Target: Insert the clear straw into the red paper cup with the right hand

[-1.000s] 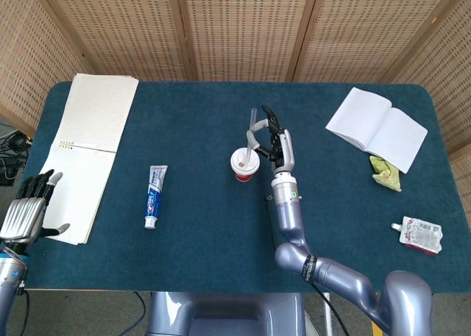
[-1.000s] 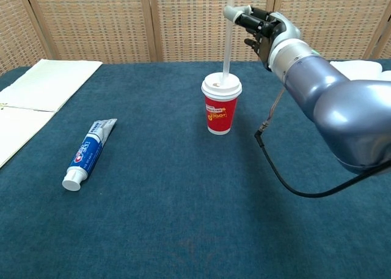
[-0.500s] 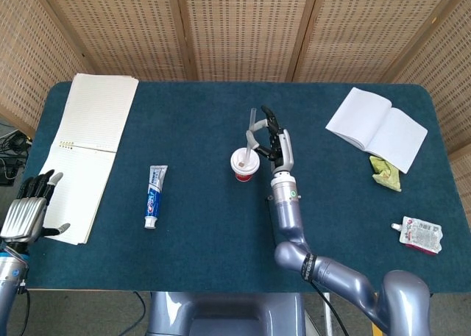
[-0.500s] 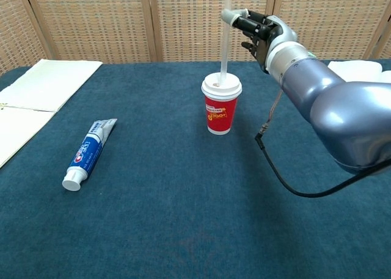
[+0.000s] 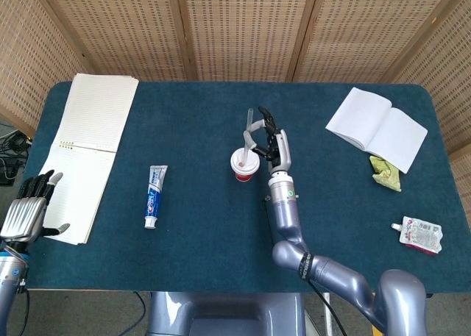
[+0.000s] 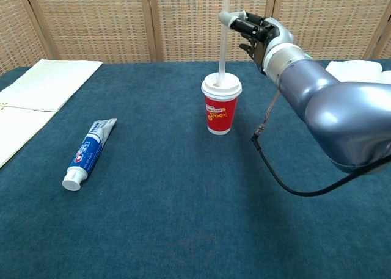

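Observation:
The red paper cup [image 6: 220, 111] with a white lid [image 5: 243, 160] stands upright mid-table. A clear straw [image 6: 223, 41] stands upright with its lower end at the lid's hole; its top runs out of the chest view. In the head view the straw [image 5: 249, 123] shows just behind the cup. My right hand [image 6: 252, 27] pinches the straw well above the lid, and this right hand [image 5: 268, 141] sits just right of the cup. At the far left edge my left hand [image 5: 29, 207] hovers over the table with fingers apart, holding nothing.
A toothpaste tube [image 6: 86, 152] lies left of the cup. An open notepad [image 5: 85, 145] covers the left side. An open white booklet [image 5: 375, 128], a crumpled green wrapper [image 5: 386, 172] and a small packet [image 5: 421, 234] lie on the right. A black cable [image 6: 275, 169] trails from my right arm.
My right hand has barely shifted, still holding the straw at the lid's hole. The cup and left hand have not moved.

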Available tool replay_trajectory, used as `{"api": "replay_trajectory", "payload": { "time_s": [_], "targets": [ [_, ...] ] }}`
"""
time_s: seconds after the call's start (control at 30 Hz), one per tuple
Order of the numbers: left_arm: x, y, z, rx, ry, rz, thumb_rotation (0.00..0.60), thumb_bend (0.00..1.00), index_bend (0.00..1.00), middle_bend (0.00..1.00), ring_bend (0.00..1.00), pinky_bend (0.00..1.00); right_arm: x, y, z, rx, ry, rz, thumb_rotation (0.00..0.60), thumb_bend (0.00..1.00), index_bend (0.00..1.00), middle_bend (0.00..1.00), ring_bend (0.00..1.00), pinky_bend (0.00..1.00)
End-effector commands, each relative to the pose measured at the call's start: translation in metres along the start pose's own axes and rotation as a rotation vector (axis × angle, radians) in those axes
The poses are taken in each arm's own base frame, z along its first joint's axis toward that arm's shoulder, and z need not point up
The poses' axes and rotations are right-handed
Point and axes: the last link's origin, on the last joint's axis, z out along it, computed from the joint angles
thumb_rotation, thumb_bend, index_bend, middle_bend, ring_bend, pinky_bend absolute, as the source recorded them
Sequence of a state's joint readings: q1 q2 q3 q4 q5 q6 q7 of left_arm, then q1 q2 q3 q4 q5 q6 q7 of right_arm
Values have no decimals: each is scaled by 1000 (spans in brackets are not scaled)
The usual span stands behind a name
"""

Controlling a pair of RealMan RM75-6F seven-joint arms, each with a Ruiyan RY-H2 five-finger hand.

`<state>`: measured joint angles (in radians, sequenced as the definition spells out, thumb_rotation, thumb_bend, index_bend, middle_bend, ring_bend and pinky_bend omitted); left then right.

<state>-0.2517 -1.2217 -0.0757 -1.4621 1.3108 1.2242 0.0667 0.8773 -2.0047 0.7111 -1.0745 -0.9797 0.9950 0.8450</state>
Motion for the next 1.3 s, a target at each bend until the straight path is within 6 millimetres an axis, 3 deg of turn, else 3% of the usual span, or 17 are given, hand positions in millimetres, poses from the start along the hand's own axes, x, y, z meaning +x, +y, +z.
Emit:
{"api": "replay_trajectory", "payload": {
  "time_s": [0.03,0.27,0.5,0.73,1.03,1.3],
  "targets": [
    [0,0,0,0,-3,2,600,130,0,0,0,0,0,2,0,-3,0,-1,600,537,631,180,0,0],
    [-1,0,1,1,-6,1,600,130,0,0,0,0,2,5,0,-15,7,2,600,536,619,177,0,0],
    [-1,1,1,1,-9,2,600,130,0,0,0,0,2,9,-2,-24,-14,-6,600,476,497,126,0,0],
    [-1,1,0,-3,-9,2,600,129,0,0,0,0,3,8,-5,-12,-18,0,600,476,467,109,0,0],
    [1,2,-1,-6,-2,-2,600,130,0,0,0,0,4,0,-8,14,-25,-4,600,475,455,103,0,0],
    [4,1,-3,-6,8,-11,600,130,0,0,0,0,21,-17,-14,66,-25,-59,600,463,445,80,0,0]
  ]
}}
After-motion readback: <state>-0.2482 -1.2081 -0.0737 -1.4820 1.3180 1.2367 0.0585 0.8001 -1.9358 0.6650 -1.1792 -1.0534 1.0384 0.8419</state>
